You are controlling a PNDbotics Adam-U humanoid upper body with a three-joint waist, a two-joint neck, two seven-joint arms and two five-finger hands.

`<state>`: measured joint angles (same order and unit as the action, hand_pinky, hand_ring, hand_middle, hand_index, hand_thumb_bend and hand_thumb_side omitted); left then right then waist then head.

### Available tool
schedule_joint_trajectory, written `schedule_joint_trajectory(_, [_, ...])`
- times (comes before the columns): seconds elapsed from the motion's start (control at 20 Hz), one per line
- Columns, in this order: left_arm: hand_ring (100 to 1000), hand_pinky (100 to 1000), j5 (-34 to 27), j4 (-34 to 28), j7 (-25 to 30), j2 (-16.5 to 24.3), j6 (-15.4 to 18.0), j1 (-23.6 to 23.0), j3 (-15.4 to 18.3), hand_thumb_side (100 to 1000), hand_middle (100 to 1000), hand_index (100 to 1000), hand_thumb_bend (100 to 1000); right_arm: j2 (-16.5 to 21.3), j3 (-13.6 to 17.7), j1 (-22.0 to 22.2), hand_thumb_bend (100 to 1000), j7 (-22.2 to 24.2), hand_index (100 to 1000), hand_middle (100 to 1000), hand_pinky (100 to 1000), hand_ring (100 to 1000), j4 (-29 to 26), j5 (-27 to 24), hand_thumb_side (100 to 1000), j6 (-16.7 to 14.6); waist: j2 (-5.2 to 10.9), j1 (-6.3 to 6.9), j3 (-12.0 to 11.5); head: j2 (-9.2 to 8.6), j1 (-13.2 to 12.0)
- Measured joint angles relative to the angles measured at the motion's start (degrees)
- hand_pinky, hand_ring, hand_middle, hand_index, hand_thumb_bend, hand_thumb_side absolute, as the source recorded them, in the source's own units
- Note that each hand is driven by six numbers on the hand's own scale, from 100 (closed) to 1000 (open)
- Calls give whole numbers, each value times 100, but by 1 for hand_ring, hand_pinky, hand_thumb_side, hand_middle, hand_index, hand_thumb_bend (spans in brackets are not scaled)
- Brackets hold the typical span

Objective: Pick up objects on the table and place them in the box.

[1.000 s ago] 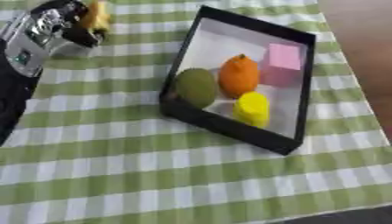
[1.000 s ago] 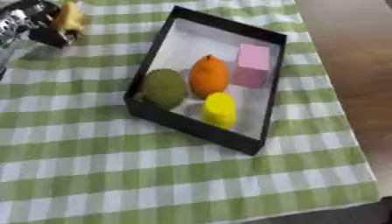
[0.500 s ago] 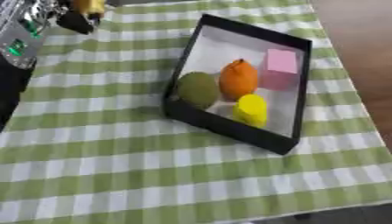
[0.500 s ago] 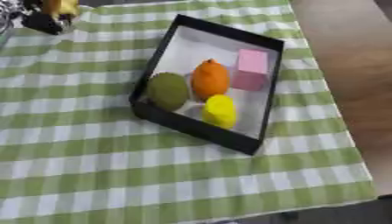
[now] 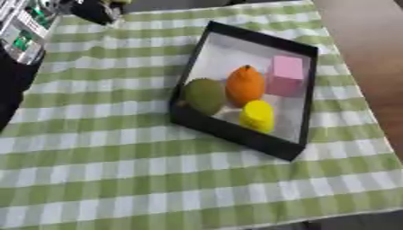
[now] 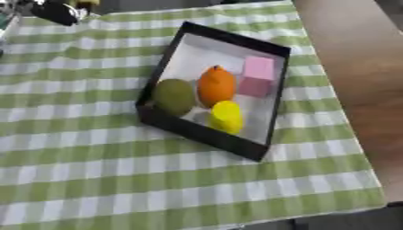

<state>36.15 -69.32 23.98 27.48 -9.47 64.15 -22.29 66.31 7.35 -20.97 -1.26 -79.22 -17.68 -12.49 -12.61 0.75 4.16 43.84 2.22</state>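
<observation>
the black box (image 5: 236,130) sits on the bench (image 5: 94,170), which wears a green and white checked cloth. the box lies a bit askew, toward the right side. inside it are four things: a green round fruit (image 5: 204,95), an orange fruit (image 5: 245,85) touching it, a yellow thing (image 5: 257,116) just in front of the orange one, and a pink block (image 5: 286,75) at the far side.

the left hand (image 5: 96,10) shows at the top left corner, dark and blurred. something yellow (image 6: 84,2) sits right by it, at the very edge. i cannot tell if the fingers are wide or closed, or if they hold the yellow thing.

a second ago the hand was lower in the view; now it is almost out at the top. the things in the box lie just as they did.
</observation>
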Motion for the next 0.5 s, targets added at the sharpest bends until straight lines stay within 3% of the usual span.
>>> schedule_joint_trajectory(0.25, [723, 714, -183, -838, 376, -94, 263, 131, -444, 100, 662, 734, 100, 34, -19, -50, 100, 32, 839, 775, 867, 873, -13, -77, 461, 20, 94, 0, -74, 19, -4])
schedule_joint_trajectory(0.5, [725, 714, -57, -1294, 703, -603, 450, 259, -723, 100, 665, 735, 100, 35, -84, -214, 100, 95, 839, 774, 867, 870, -15, -126, 454, 57, 145, 0, -73, 22, -46])
